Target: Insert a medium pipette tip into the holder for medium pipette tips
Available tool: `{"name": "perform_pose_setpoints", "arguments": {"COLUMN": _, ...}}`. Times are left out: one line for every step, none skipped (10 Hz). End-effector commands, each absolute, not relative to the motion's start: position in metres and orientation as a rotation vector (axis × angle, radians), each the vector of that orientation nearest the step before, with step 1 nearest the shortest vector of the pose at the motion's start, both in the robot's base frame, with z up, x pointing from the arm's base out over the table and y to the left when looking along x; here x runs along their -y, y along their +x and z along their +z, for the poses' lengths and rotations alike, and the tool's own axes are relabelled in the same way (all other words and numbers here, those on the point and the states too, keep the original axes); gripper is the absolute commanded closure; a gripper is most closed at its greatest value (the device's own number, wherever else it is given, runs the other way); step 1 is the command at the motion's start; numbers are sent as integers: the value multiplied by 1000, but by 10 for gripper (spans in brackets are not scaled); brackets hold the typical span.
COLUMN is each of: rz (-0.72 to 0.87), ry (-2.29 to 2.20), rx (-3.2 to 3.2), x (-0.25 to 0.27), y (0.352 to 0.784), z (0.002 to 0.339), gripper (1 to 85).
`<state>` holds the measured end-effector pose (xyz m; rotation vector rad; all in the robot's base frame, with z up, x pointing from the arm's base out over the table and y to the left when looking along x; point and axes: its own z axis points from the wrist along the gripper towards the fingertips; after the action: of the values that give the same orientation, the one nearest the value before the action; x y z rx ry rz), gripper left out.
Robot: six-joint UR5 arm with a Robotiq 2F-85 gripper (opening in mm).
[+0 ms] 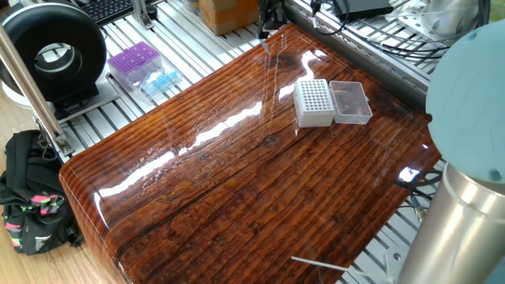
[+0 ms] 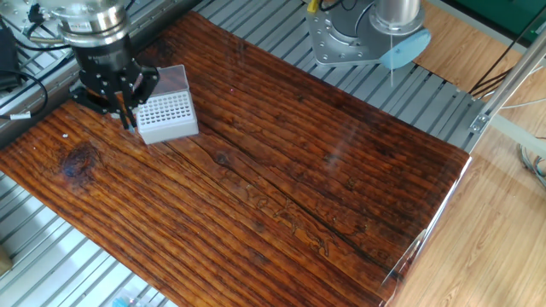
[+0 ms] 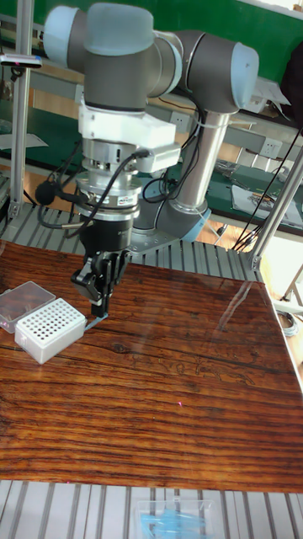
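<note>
The holder for medium pipette tips (image 1: 313, 102) is a small white box with a grid of holes, and its clear lid (image 1: 350, 102) lies open beside it. It also shows as the holder (image 2: 168, 117) and the holder (image 3: 50, 329). My gripper (image 2: 127, 113) hangs just left of the holder, well above the table. In the tall fixed view the gripper (image 3: 99, 308) points down beside the box's near right corner. Its fingers are pressed together on a thin medium pipette tip (image 3: 103, 315) that pokes out below them. In one fixed view the arm (image 1: 469, 158) shows large, the gripper only small at the top edge.
A purple tip box (image 1: 134, 61) and a light-blue pack (image 1: 160, 81) lie on the metal rails off the table's far left. Cables (image 2: 21, 81) run along the rails close to the gripper. The robot base (image 2: 363, 34) stands at the table's edge.
</note>
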<state>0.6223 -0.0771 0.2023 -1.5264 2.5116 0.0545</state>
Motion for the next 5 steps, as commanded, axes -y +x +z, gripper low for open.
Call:
{"name": "perform_pose_setpoints", "arguments": {"rz": 96, "ry": -1562, "rx": -2453, "x": 85, "y": 617, "z": 197, "gripper": 847}}
{"name": "perform_pose_setpoints", "arguments": {"rz": 103, "ry": -1582, "rx": -2446, "x": 89, "y": 612, "z": 190, "gripper": 847}}
{"name": "perform_pose_setpoints", "arguments": {"rz": 119, "ry": -1588, "rx": -2439, "x": 91, "y": 605, "z": 186, "gripper": 847}}
{"name": "perform_pose_setpoints", "arguments": {"rz": 126, "ry": -1587, "rx": -2437, "x": 96, "y": 598, "z": 181, "gripper": 847}}
{"name": "perform_pose_setpoints", "arguments": {"rz": 123, "ry": -1585, "rx": -2436, "x": 99, "y": 595, "z": 177, "gripper": 847}}
